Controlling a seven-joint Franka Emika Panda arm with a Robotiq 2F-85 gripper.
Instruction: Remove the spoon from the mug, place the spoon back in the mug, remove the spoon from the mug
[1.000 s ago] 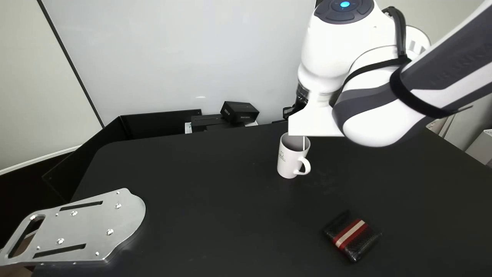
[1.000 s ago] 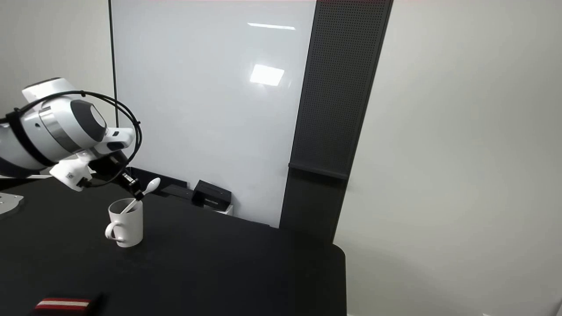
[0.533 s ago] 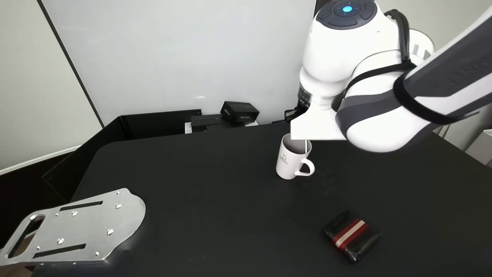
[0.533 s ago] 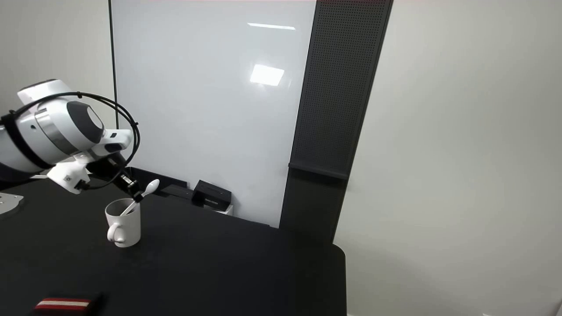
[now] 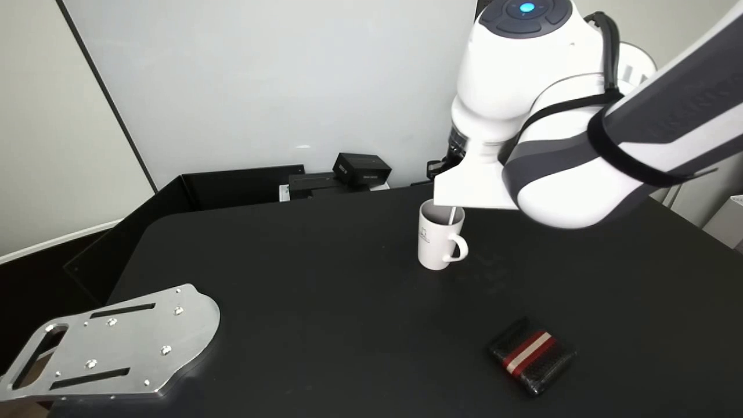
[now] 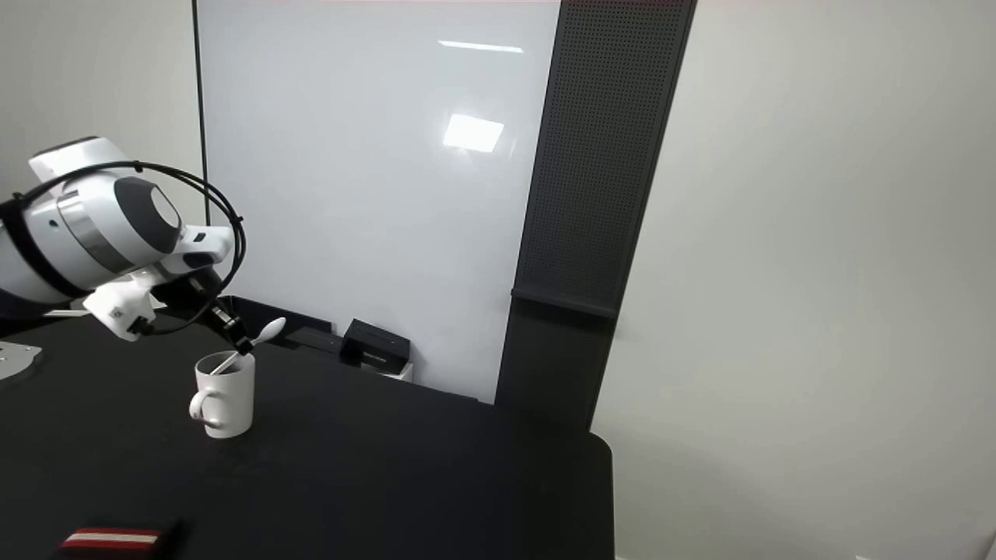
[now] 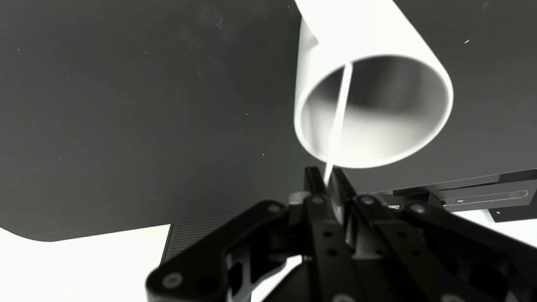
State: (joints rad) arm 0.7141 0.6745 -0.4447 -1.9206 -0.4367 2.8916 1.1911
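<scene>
The white mug [image 5: 435,247] stands on the black table in both exterior views, its handle towards the camera side in the exterior view. A thin white spoon [image 6: 272,330] leans in it, bowl end up outside the rim and handle end inside. From above in the wrist view, the spoon's handle [image 7: 337,121] crosses the mouth of the mug [image 7: 356,33]. My gripper [image 7: 326,172] is just beyond the rim, its jaws slightly apart around the handle, with a gap a little wider than the handle. The spoon's bowl is hidden by the fingers there.
A black wallet with a red and white stripe [image 5: 531,357] lies nearer the camera than the mug. At the table's left edge is a flat metal plate [image 5: 133,342]. Black boxes [image 5: 363,169] stand behind the far edge, before a whiteboard wall.
The arm dipped slightly and came back up. The mug tipped and turned a little, then returned to nearly its earlier stance. The spoon now leans at a slightly lower angle.
</scene>
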